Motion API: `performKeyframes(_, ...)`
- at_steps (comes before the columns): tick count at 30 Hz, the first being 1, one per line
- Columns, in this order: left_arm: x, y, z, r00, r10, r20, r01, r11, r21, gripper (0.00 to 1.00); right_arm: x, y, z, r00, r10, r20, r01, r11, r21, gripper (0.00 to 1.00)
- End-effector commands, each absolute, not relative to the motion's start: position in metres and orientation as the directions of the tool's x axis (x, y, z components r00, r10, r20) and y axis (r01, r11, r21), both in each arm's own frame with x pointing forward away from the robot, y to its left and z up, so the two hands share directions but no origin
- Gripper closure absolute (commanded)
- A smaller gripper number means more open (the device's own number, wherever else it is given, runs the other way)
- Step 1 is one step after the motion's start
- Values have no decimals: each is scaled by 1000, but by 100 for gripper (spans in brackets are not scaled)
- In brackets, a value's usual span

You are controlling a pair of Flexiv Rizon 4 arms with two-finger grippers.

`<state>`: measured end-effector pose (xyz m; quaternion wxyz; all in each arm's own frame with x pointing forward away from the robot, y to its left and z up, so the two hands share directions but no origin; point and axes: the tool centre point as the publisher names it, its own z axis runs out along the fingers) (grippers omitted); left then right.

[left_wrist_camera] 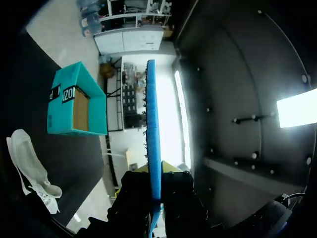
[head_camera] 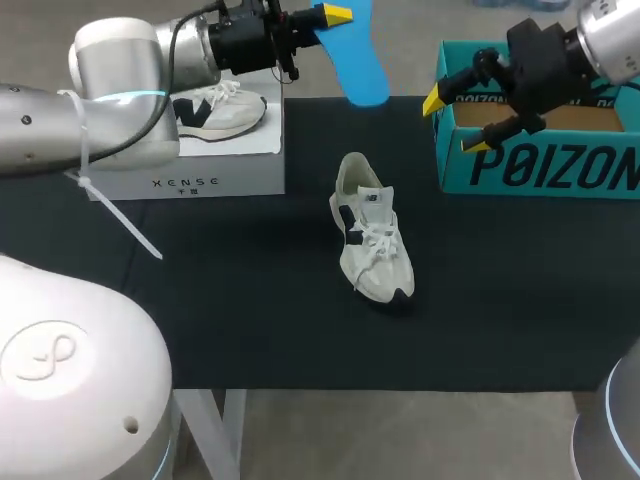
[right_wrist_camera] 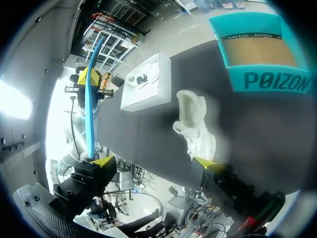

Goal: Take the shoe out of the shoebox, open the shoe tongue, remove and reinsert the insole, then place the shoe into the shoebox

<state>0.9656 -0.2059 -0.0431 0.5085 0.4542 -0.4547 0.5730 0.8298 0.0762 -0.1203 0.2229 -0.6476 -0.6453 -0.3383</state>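
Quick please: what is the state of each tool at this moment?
Left tool: closed on the blue insole.
Right tool: open, holding nothing.

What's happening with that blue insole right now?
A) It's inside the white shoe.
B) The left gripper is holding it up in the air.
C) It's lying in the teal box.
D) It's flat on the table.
B: the blue insole is clamped in the left gripper, raised above the table and apart from the shoe.
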Motion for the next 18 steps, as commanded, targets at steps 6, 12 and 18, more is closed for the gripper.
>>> performKeyframes(6,964,-209,-47,254,-333,908,-923,199,331,100,831,76,-119,-55,693,719,987,-69,142,0)
performKeyframes(12,973,-210,-56,1,-148,989,-982,188,29,100,832,76,-119,-51,696,716,988,-71,139,0)
performKeyframes(18,974,-211,-57,30,-37,999,-982,183,36,100,834,76,-119,-51,695,718,988,-70,138,0)
